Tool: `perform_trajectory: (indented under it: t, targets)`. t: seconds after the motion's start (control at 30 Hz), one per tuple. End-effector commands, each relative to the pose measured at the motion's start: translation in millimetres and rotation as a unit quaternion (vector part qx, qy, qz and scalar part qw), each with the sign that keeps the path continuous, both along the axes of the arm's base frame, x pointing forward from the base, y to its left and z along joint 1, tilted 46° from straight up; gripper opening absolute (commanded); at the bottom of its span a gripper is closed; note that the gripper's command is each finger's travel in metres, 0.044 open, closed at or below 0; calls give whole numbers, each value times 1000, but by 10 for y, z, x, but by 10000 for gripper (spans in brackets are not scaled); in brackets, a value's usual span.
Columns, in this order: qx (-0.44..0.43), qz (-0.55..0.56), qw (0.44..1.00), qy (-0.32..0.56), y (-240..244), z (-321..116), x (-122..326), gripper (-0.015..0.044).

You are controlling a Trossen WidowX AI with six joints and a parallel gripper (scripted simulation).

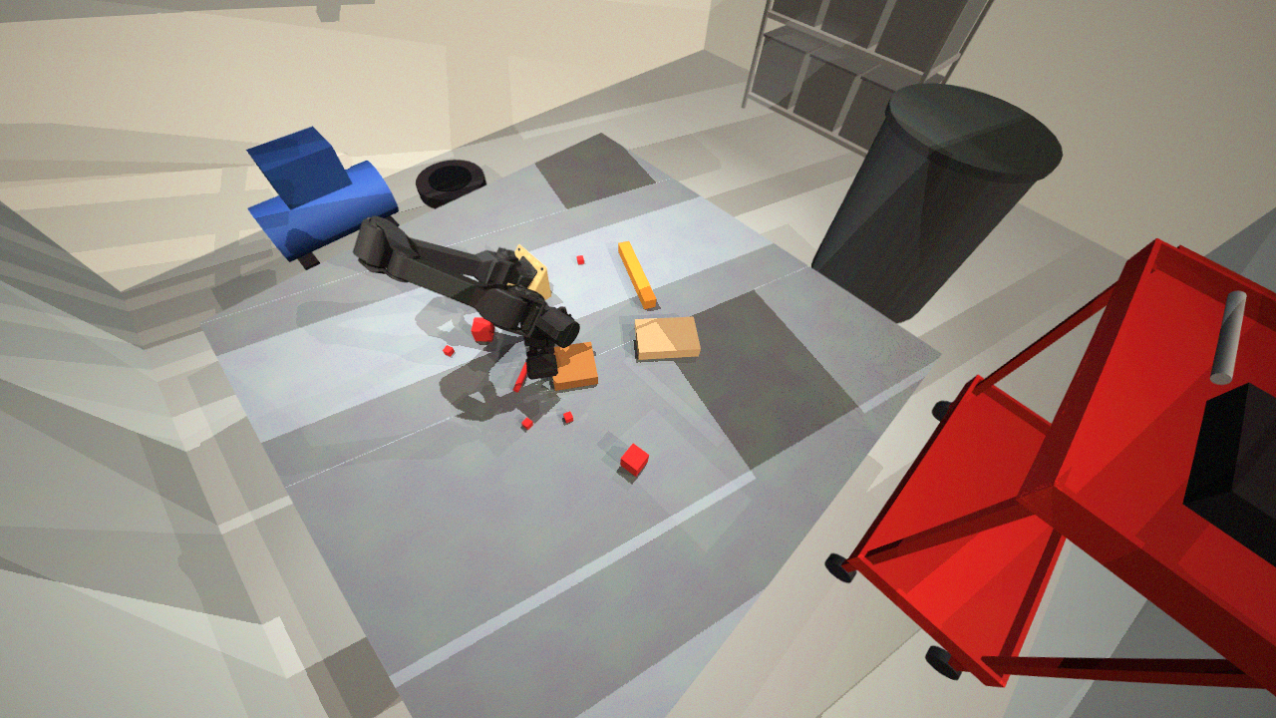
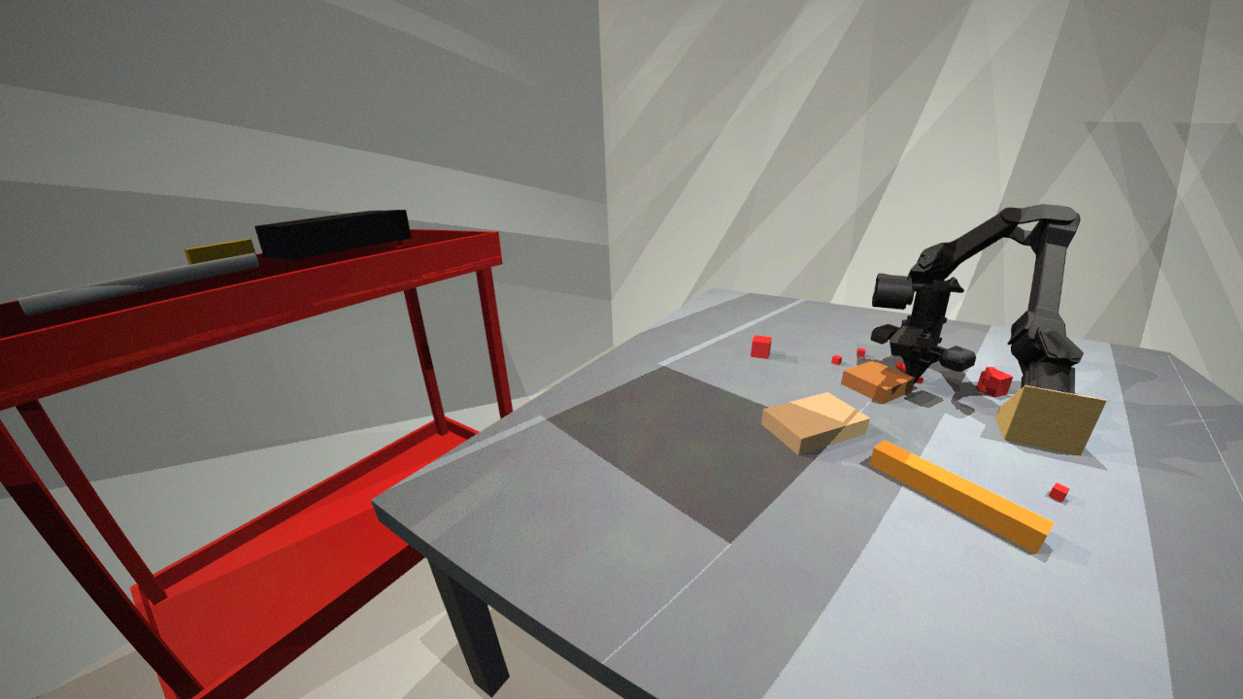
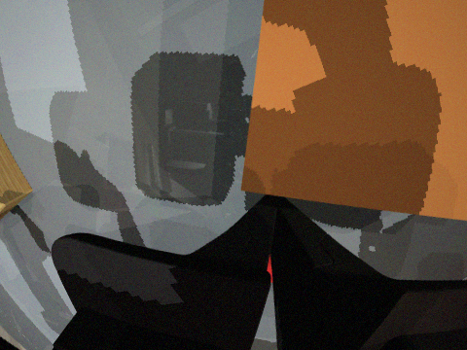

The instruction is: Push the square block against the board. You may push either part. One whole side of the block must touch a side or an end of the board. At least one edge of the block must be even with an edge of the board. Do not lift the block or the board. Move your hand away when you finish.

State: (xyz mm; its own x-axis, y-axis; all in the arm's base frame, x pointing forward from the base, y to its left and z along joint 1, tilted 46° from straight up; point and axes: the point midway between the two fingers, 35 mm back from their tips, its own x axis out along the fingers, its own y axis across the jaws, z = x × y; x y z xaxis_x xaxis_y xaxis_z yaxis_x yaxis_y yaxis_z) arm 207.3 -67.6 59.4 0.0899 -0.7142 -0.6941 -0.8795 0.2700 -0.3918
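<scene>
The square block (image 1: 577, 362) (image 2: 874, 381) (image 3: 355, 117) is orange and lies flat. The board (image 1: 667, 338) (image 2: 812, 420) is a pale tan rectangle, also flat; it is out of the wrist view. A gap separates the block from the board in the top and exterior views, so they do not touch. My gripper (image 1: 539, 374) (image 2: 911, 379) (image 3: 272, 205) is shut and empty. Its fingertips are low, right beside the block's side facing away from the board. Whether they touch the block is not clear.
A red rod (image 1: 519, 378) lies just behind my fingers. A long orange bar (image 1: 637, 273) (image 2: 960, 496) lies near the board. A wooden wedge (image 1: 535, 273) (image 2: 1053, 421) (image 3: 12, 181) stands near the arm's base. Several red cubes lie around, a larger one (image 1: 634, 460) (image 2: 761, 347) farther off.
</scene>
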Motion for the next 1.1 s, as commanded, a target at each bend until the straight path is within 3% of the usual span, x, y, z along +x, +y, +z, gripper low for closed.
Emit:
perform_trajectory:
  t: [0.0, 1.07]
  targets:
    - [1, -1, 1000, -4, 20, -6, 32, 0]
    - [3, -1, 1000, -4, -64, 71, -7, 0]
